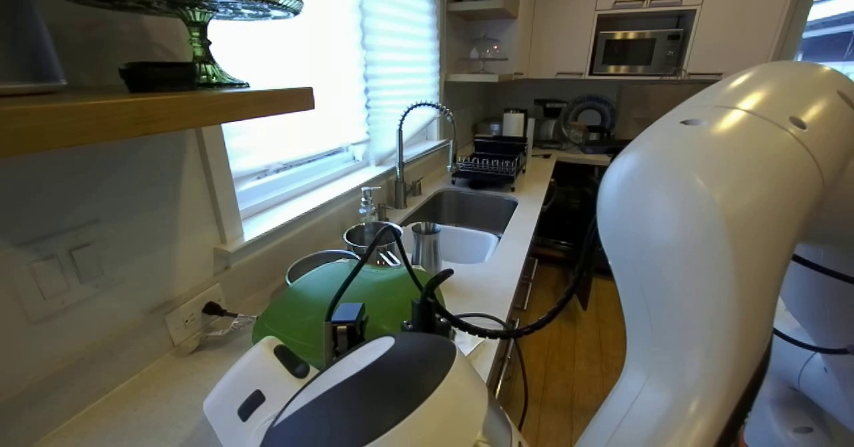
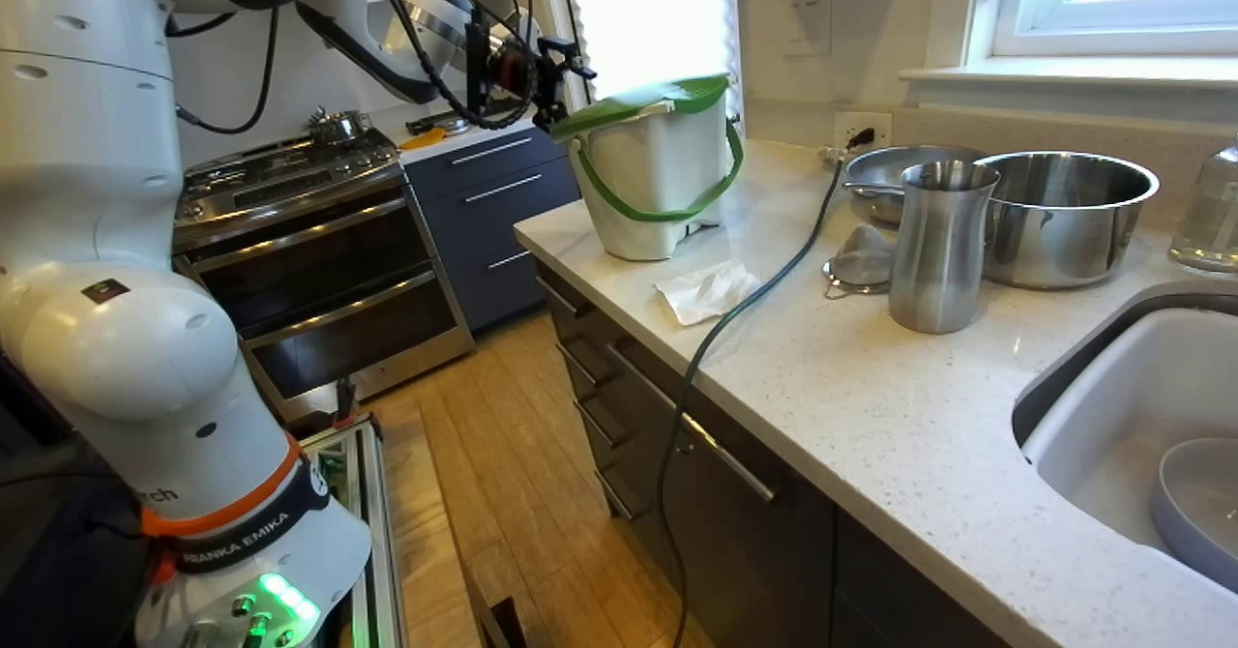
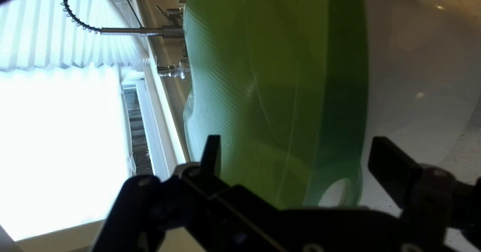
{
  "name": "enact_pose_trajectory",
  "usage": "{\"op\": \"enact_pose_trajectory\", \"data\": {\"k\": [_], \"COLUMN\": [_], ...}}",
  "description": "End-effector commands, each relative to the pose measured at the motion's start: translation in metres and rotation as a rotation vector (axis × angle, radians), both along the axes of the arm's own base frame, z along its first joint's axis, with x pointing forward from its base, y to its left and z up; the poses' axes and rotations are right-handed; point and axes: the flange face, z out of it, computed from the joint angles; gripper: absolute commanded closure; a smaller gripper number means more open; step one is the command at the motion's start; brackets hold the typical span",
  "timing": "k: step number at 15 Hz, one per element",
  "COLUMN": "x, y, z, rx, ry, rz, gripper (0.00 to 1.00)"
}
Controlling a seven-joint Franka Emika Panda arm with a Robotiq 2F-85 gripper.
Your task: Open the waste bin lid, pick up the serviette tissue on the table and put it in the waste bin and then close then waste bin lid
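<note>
Robotiq gripper point(image 3: 295, 148) is wide w/ nothing held at the left end of the green domed lid point(image 2: 633, 100), contact unclear, so a shove could slide or tip the cream-white waste bin point(image 2: 658, 169), b/c nothing visible braces it, & disturb the serviette tissue point(image 2: 708, 292), just on its near side on the countertop point(image 2: 851, 387).

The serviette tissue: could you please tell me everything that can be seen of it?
The serviette tissue is white, thin and paper-like, crumpled, with raised folds and uneven edges. It lies loosely spread on the pale countertop, near the front edge, beside the waste bin but apart from it. A dark blue-green cable runs close by; whether the two touch, I cannot tell. Nothing holds it.
</note>
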Motion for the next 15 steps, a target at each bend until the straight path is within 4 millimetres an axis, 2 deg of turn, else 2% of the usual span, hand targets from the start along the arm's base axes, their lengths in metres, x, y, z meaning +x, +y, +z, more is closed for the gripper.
{"op": "enact_pose_trajectory", "data": {"k": [1, 4, 9, 11, 15], "x": [0.0, -0.001, -0.006, -0.006, 0.0], "y": [-0.002, -0.003, -0.007, -0.01, -0.024], "z": [0.003, 0.013, 0.042, 0.057, 0.099], "rx": [-0.013, -0.02, -0.039, -0.044, 0.013], "ry": [0.013, 0.005, -0.009, -0.02, -0.064], "rz": [-0.024, -0.031, -0.055, -0.05, 0.001], "gripper": [0.0, 0.0, 0.0, 0.0, 0.0]}}
